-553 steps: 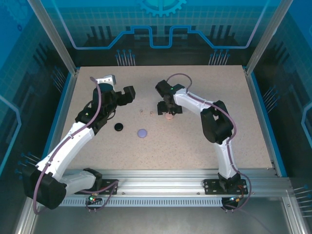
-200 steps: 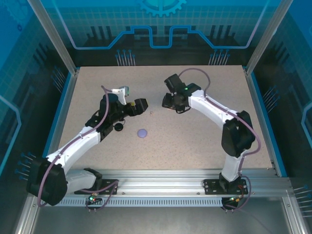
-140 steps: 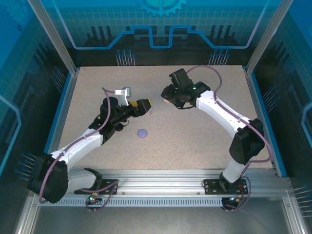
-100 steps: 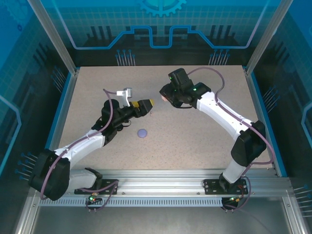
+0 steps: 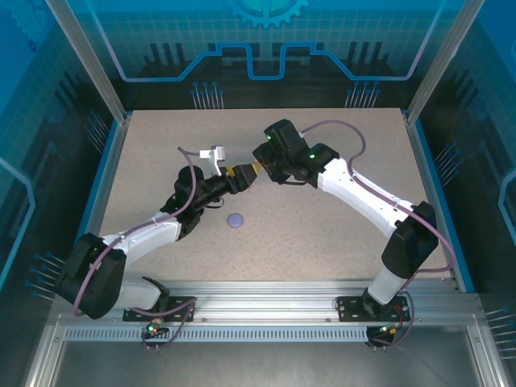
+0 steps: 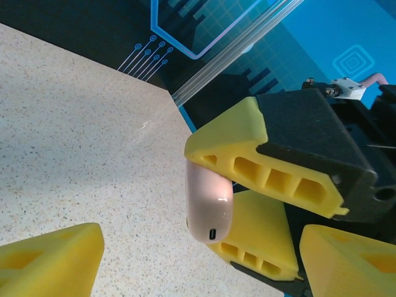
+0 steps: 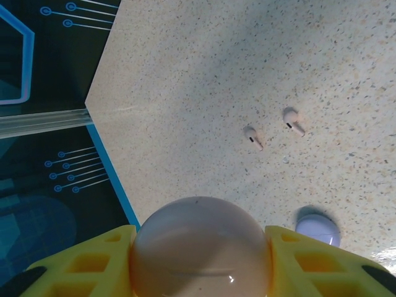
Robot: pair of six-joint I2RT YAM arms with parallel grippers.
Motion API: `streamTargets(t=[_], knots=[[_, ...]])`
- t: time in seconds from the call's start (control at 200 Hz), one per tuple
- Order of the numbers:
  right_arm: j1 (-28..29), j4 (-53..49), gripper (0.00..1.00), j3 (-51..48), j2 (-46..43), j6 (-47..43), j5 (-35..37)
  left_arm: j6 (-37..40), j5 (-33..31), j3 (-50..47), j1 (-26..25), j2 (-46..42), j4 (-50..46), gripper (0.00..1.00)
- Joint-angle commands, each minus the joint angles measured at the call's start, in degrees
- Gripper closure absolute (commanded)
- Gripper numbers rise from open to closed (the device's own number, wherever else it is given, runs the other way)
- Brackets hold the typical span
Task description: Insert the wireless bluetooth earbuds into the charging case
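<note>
My right gripper [image 7: 199,240] is shut on a pale pink round charging case [image 7: 201,247], held in the air above the table. In the left wrist view the same case [image 6: 209,204] sits edge-on between the right gripper's yellow fingers [image 6: 247,154]. My left gripper [image 6: 198,266] is open, its fingers standing wide to either side of the case and apart from it. From above, the left gripper [image 5: 244,174] and right gripper [image 5: 260,167] meet tip to tip at mid-table. Two pale pink earbuds [image 7: 253,137] [image 7: 293,121] lie on the table below.
A purple round case [image 5: 235,219] lies closed on the speckled table [image 5: 322,242], near the left forearm; it also shows as the purple case [image 7: 318,228] under the right wrist. The table's blue side edges run well away from the held case.
Both arms have come together at mid-table: the left gripper reached right and a little toward the front, and the right gripper swung left with the pink case until the two met.
</note>
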Motion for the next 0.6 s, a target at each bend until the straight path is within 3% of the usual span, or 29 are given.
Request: streamTargets(t=[0.0,0.25,0.595], knots=[[1.2,1.8,0.62,1.2,-2.0,2.4,2.0,-0.3,-1.1,-0.3,-0.4,0.7,4.2,0.19],[2.0,3.6,0.62,-0.3,-2.9,3.5,2.0,-0.2,-1.1,-0.1,-0.4,1.8,5.5,0.34],[2.5,3.8,0.62,-0.3,-3.5,3.1,2.0,-1.0,-1.5,0.9,-0.5,3.5,7.3,0.33]])
